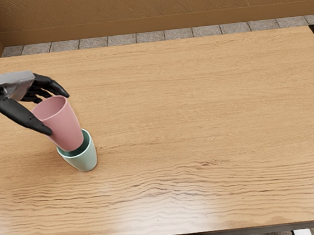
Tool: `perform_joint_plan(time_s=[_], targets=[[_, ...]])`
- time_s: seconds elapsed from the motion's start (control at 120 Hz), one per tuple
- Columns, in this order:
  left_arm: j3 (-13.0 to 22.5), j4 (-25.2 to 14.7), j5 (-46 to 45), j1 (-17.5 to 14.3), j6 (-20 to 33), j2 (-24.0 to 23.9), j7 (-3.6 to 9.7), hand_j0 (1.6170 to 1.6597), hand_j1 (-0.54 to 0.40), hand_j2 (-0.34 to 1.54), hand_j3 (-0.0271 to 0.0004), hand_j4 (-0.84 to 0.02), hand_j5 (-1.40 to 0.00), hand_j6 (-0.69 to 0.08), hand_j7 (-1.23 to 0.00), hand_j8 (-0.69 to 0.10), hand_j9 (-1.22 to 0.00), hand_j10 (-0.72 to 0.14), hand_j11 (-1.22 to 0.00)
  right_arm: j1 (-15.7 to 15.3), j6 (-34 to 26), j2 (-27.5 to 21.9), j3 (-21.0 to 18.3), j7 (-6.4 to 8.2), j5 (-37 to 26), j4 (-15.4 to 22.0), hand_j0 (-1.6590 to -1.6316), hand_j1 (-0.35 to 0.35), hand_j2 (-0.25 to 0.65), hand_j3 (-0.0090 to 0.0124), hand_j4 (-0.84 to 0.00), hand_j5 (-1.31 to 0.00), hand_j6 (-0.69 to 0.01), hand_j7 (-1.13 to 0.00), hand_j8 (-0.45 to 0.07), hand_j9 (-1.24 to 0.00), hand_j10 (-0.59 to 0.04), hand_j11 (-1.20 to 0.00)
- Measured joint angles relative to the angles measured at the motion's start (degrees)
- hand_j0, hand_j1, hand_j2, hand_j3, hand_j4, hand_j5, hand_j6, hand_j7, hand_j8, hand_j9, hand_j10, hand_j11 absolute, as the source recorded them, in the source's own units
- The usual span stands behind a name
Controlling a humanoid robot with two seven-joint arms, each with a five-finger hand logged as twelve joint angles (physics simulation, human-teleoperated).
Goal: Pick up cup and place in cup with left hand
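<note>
The left hand (59,114) has the pink cup (63,120) in its grip, reaching in from the left side of the table (191,119). I can see the black thumb pressed to the cup's near side, about halfway down, while the other fingers curl over and round the far side. The pink cup has its mouth up and its foot down in the mouth of the green cup (86,161); most of its body stands above that rim. Whether its foot touches the inside, I can't tell from here. The green cup sits on the wood, mouth up, over on the left part of the table, a bit of its dark inside showing round the pink one. Past the table's far edge there's a strip of grey tiles (179,34), then a brown wall (150,3) behind.
</note>
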Motion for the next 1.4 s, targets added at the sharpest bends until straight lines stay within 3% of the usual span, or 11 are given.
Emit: perform_joint_plan(time_s=[0.142, 0.367, 0.692, 0.983, 1.05, 1.183, 1.4], targets=[[-0.02, -0.01, -0.13, 0.10, 0.01, -0.01, -0.05, 1.6555, -0.057, 0.05, 0.0000, -0.497, -0.58, -0.348, -0.58, -0.359, -0.57, -0.437, -0.58, 0.00, 0.01, 0.00, 0.00, 0.00, 0.00, 0.01, -1.6581, -0.331, -0.003, 0.0000, -0.015, -0.02, -0.015, -0.02, -0.015, -0.02, -0.015, -0.02], [-0.03, -0.02, -0.40, 0.10, 0.00, -0.08, -0.10, 1.6572, 0.009, 0.05, 0.0000, -0.341, -0.42, -0.292, -0.42, -0.301, -0.42, -0.321, -0.42, 0.00, 0.00, 0.00, 0.00, 0.00, 0.00, 0.01, -1.6581, -0.331, -0.003, 0.0000, -0.015, -0.02, -0.015, -0.02, -0.015, -0.02, -0.015, -0.02], [-0.38, -0.07, -0.60, 0.11, -0.54, -1.12, -0.14, 1.6578, 0.062, 0.05, 0.0000, -0.258, -0.32, -0.249, -0.32, -0.250, -0.32, -0.254, -0.32, -0.01, -0.01, 0.00, 0.00, 0.00, 0.00, 0.02, -1.6581, -0.331, -0.003, 0.0000, -0.015, -0.02, -0.015, -0.02, -0.015, -0.02, -0.015, -0.02], [-3.45, 0.03, -0.78, -0.02, -2.19, -2.47, -0.19, 1.6580, 0.255, 0.02, 0.0000, -0.089, -0.11, -0.088, -0.11, -0.088, -0.11, -0.088, -0.11, -0.02, 0.00, 0.00, 0.00, 0.00, 0.00, 0.02, -1.6581, -0.331, -0.003, 0.0000, -0.015, -0.02, -0.015, -0.02, -0.015, -0.02, -0.015, -0.02], [-4.95, 0.57, -2.52, -0.03, -4.95, -2.31, -0.18, 1.6580, 0.278, 0.01, 0.0000, -0.069, -0.08, -0.069, -0.08, -0.069, -0.08, -0.068, -0.08, -0.01, 0.00, 0.00, 0.00, 0.00, 0.00, 0.01, -1.6581, -0.331, -0.003, 0.0000, -0.015, -0.02, -0.015, -0.02, -0.015, -0.02, -0.015, -0.02], [-7.14, 4.30, -16.38, 0.32, -13.89, -2.15, -0.12, 1.6580, 0.306, 0.01, 0.0000, -0.044, -0.05, -0.044, -0.05, -0.044, -0.05, -0.043, -0.05, -0.01, 0.00, 0.00, 0.00, 0.00, 0.00, -0.01, -1.6581, -0.331, -0.003, 0.0000, -0.015, -0.02, -0.015, -0.02, -0.015, -0.02, -0.015, -0.02], [-8.29, 9.35, -22.63, 2.73, -17.06, -1.77, 0.13, 1.6580, 0.327, 0.00, 0.0000, -0.023, -0.03, -0.023, -0.03, -0.023, -0.03, -0.023, -0.03, -0.01, 0.00, 0.00, 0.00, 0.00, 0.00, 0.01, -1.6581, -0.331, -0.003, 0.0000, -0.015, -0.02, -0.015, -0.02, -0.015, -0.02, -0.015, -0.02]])
